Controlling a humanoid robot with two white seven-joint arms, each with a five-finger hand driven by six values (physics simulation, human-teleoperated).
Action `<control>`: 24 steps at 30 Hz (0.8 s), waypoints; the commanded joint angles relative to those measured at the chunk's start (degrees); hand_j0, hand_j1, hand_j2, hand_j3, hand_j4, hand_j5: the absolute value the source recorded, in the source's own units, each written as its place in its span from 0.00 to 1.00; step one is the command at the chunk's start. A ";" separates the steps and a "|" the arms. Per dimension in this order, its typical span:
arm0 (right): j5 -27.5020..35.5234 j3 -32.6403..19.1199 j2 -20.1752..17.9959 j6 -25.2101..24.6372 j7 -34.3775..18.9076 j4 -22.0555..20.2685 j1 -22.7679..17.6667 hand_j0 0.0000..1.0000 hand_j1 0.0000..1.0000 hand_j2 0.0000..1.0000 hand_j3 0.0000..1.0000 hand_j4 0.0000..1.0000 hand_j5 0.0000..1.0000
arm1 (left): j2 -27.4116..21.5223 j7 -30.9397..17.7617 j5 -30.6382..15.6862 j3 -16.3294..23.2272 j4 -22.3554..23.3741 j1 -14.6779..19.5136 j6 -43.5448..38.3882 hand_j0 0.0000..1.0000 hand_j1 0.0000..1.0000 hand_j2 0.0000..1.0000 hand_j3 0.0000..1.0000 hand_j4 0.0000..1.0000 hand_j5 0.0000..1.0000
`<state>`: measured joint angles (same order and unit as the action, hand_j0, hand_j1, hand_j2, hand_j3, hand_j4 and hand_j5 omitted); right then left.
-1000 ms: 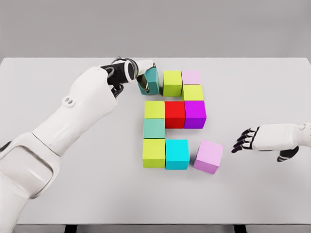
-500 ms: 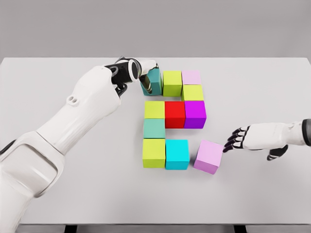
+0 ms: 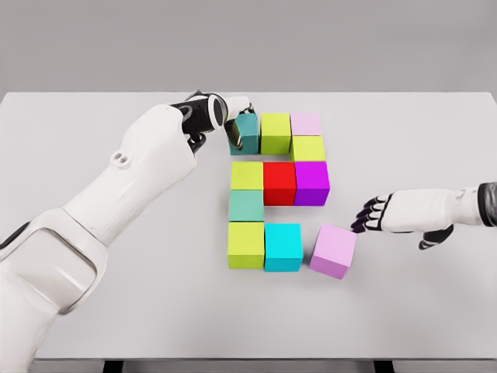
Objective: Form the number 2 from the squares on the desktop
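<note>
Two hands: left hand (image 3: 233, 116) grips teal cube (image 3: 247, 132).

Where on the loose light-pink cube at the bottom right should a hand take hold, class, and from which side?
Grip the light-pink cube by two opposite flat side faces, coming down from above and the right. It sits rotated, apart from the cyan cube, so all its sides are free. The right hand, fingers spread, is already at its upper right corner.

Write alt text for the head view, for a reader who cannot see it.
Coloured cubes on a white table almost form a 2. The left hand is at the teal cube at the top left corner, while the right hand reaches toward a skewed pink cube standing apart from the cyan cube at the bottom right.
</note>
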<state>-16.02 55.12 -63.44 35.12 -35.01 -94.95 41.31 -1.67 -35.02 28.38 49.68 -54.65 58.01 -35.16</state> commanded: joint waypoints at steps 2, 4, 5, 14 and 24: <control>0.37 0.08 -2.12 -0.12 0.01 -2.34 0.00 1.00 1.00 1.00 1.00 1.00 1.00 | 0.00 0.02 0.19 -0.02 -0.02 0.00 0.16 0.91 0.91 0.91 0.91 0.91 0.91; 0.72 0.43 -6.17 -0.12 0.01 -5.60 0.00 1.00 1.00 1.00 1.00 1.00 1.00 | 0.00 0.02 0.19 -0.02 -0.10 0.00 0.16 0.97 0.97 0.97 0.97 0.97 0.97; 0.90 0.52 -7.13 -0.12 0.01 -5.60 -0.09 1.00 1.00 1.00 1.00 1.00 1.00 | -0.08 0.02 0.19 -0.02 -0.10 0.00 0.16 0.99 0.99 0.99 0.99 0.99 0.99; 2.66 6.23 -7.93 -0.12 0.01 -5.86 0.00 1.00 1.00 1.00 1.00 1.00 1.00 | -0.44 0.02 0.19 -0.20 -0.54 0.18 0.16 1.00 1.00 1.00 1.00 1.00 1.00; 5.91 7.46 -6.79 -0.12 0.01 -5.86 0.97 1.00 1.00 1.00 1.00 1.00 1.00 | -4.22 0.02 0.01 -0.37 -4.50 0.62 0.16 1.00 1.00 1.00 1.00 1.00 1.00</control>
<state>-11.27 62.47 -70.72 35.12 -35.01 -100.82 42.36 -4.91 -35.02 28.18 49.37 -57.72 58.54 -35.16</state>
